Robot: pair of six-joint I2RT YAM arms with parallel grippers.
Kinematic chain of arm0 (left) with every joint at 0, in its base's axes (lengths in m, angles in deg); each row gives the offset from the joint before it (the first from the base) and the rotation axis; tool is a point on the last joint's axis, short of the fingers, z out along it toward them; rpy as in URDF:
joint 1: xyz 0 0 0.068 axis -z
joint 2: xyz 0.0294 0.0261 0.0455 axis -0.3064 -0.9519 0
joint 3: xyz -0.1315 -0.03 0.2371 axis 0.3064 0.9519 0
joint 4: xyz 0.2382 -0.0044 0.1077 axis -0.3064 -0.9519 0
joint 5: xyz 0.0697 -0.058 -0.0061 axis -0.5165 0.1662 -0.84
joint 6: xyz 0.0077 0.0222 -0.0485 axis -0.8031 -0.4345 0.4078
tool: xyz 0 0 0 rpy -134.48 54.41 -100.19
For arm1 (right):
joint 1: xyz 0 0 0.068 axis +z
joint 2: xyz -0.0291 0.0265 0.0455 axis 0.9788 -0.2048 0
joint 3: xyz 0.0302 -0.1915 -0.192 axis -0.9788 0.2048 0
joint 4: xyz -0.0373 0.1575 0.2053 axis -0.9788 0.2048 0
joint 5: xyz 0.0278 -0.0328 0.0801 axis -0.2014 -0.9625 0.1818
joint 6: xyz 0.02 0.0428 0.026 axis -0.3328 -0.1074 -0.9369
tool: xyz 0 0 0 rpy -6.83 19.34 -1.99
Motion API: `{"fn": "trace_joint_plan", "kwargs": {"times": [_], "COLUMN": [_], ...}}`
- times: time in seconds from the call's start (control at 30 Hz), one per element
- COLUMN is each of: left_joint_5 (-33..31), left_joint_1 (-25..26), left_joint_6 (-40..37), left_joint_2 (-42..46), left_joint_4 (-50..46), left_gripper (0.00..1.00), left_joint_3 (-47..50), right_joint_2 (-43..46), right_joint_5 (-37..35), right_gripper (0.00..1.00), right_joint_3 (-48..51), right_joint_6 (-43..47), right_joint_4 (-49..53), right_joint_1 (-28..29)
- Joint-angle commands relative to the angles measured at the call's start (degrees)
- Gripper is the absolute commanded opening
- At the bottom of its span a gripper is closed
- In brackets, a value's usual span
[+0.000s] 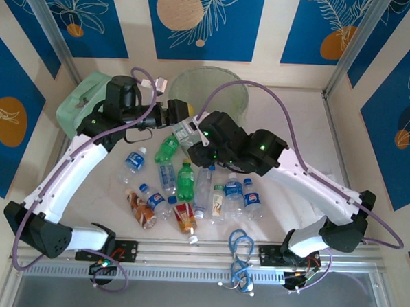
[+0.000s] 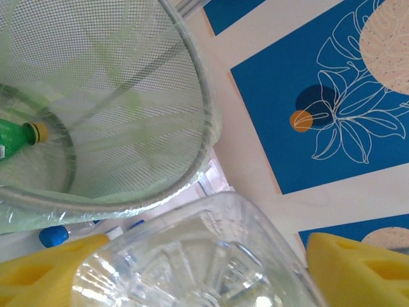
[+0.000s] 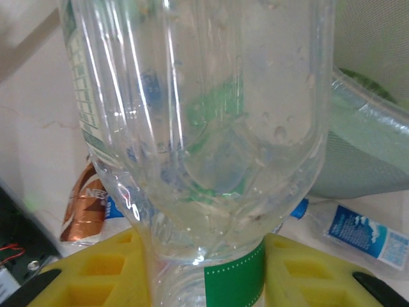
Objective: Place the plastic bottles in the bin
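A clear plastic bottle (image 3: 204, 128) with a green label stands between the yellow fingers (image 3: 96, 268) of my right gripper (image 3: 204, 256), which is shut on its narrow part. Its ribbed base (image 2: 192, 268) also sits between the yellow fingers (image 2: 358, 268) of my left gripper (image 2: 204, 242), which are still closing on it. Both grippers (image 1: 182, 112) (image 1: 189, 134) meet beside the left rim of the bin (image 1: 242, 93). The bin's mesh wall (image 2: 128, 96) holds a green bottle (image 2: 16, 141). Several bottles lie on the table, among them a green one (image 1: 185, 180) and a blue-labelled one (image 1: 252, 201).
A mint-green soft case (image 1: 80, 102) sits at the back left behind my left arm. Orange-labelled bottles (image 1: 141, 212) lie near the front edge. A blue cable loop (image 1: 240, 241) hangs between the arm bases. Metal frame posts stand at the back corners.
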Motion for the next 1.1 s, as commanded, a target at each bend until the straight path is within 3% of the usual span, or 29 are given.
{"fn": "trace_joint_plan", "kwargs": {"times": [0.0, 0.3, 0.37, 0.43, 0.53, 0.57, 0.7, 0.9, 0.97, 1.07], "left_joint_5": [-1.5, -3.1, -2.9, -2.5, -2.1, -2.1, -2.5, -2.2, -1.7, -0.9], "left_joint_1": [0.3, -0.3, -0.7, -1.1, -1.6, -1.8, -2.8, -5.3, -5.3, -5.3], "left_joint_6": [0.0, 4.9, 7.3, 9.5, 12.5, 13.5, 17.8, 26.7, 29.6, 32.0], "left_joint_2": [-0.2, 1.1, 1.6, 2.0, 2.6, 2.8, 4.2, 6.3, 6.5, 6.2], "left_joint_4": [-0.1, 5.0, 7.8, 10.5, 14.5, 15.8, 23.1, 40.9, 48.1, 52.6], "left_gripper": [0.72, 0.53, 0.48, 0.46, 0.45, 0.44, 0.44, 0.45, 0.46, 0.46], "left_joint_3": [-1.1, 1.9, 3.5, 4.6, 5.8, 6.2, 8.6, 13.9, 15.3, 15.7], "right_joint_2": [-0.9, -1.4, -0.8, 0.1, 2.3, 3.4, 10.1, 16.9, 17.2, 16.8], "right_joint_5": [-6.1, -7.9, -8.2, -8.8, -8.2, -6.6, 7.7, 46.0, 53.3, 59.5], "right_gripper": [0.31, 0.32, 0.37, 0.50, 0.81, 0.85, 0.94, 0.97, 0.96, 0.93], "right_joint_3": [-2.4, -2.4, -2.0, -1.7, -1.3, -1.2, 1.6, 11.6, 14.4, 17.0], "right_joint_6": [1.6, 0.6, 0.2, -0.7, -3.4, -4.7, -9.4, -23.5, -27.5, -31.4], "right_joint_4": [1.2, 0.7, 0.2, 0.1, 0.2, 0.0, -5.0, -19.4, -23.2, -28.6], "right_joint_1": [1.4, 2.5, 2.4, 2.2, 0.3, -0.9, -8.7, -29.3, -33.2, -34.6]}}
